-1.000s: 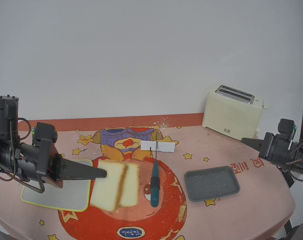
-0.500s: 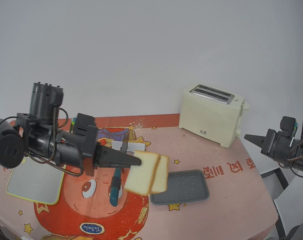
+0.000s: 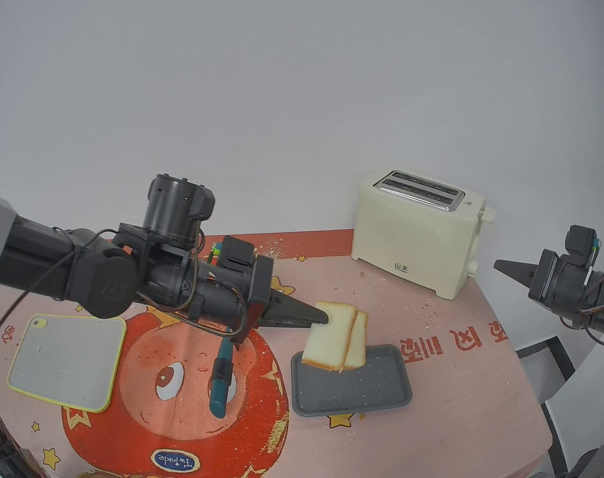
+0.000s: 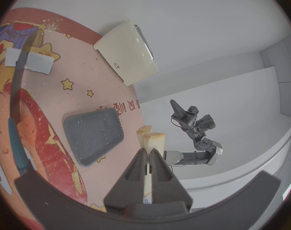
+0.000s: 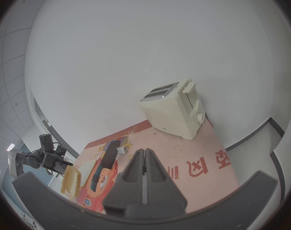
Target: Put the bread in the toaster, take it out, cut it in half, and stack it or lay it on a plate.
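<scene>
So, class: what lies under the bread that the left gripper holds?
The grey tray, it seems: the bread hangs over its left end in the head view, covering that corner.

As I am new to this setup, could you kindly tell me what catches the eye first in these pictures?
The left end effector holds two bread slices in the air at the left end of the grey tray. Behind them the cream toaster stands by the wall, and a teal-handled knife lies left of the tray.

Left arm hides the knife (image 3: 219, 378) blade. 2 bread pieces (image 3: 330, 336) cover the far-left corner of the grey tray (image 3: 378, 388). Head view's edge crops the right arm.
</scene>
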